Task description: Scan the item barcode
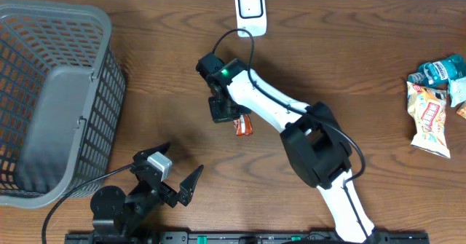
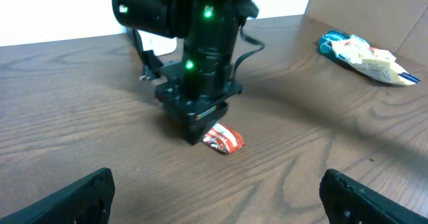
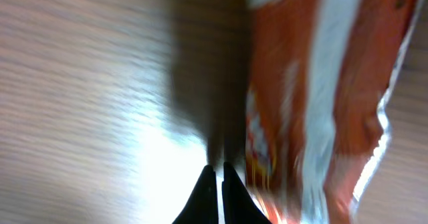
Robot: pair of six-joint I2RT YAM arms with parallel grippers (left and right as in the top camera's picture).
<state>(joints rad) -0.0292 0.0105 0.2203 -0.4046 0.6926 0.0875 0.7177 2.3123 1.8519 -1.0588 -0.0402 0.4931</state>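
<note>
The orange snack packet [image 1: 244,126] lies flat on the worktop [image 1: 364,54] near its middle, just beside the right gripper [image 3: 219,184], whose jaws are pressed together with nothing visible between them. The white scanner [image 1: 250,9] sits at the far edge. The left gripper [image 1: 178,164] hovers spread wide near the grey basket [image 1: 102,25].

The tabletop [image 1: 349,62] is showing dark brown wood grain. The basket [image 1: 44,14] is standing out in grey, its walls a lattice of small squares. The scanner [image 1: 250,9] is showing white around a dark face. The packet [image 1: 243,127] is showing orange-red with white bands. The right arm [image 1: 266,102] is wearing white and black, with a green light [image 1: 226,73] shining. The snack bag [image 1: 429,116] is showing cream with red lettering.
</note>
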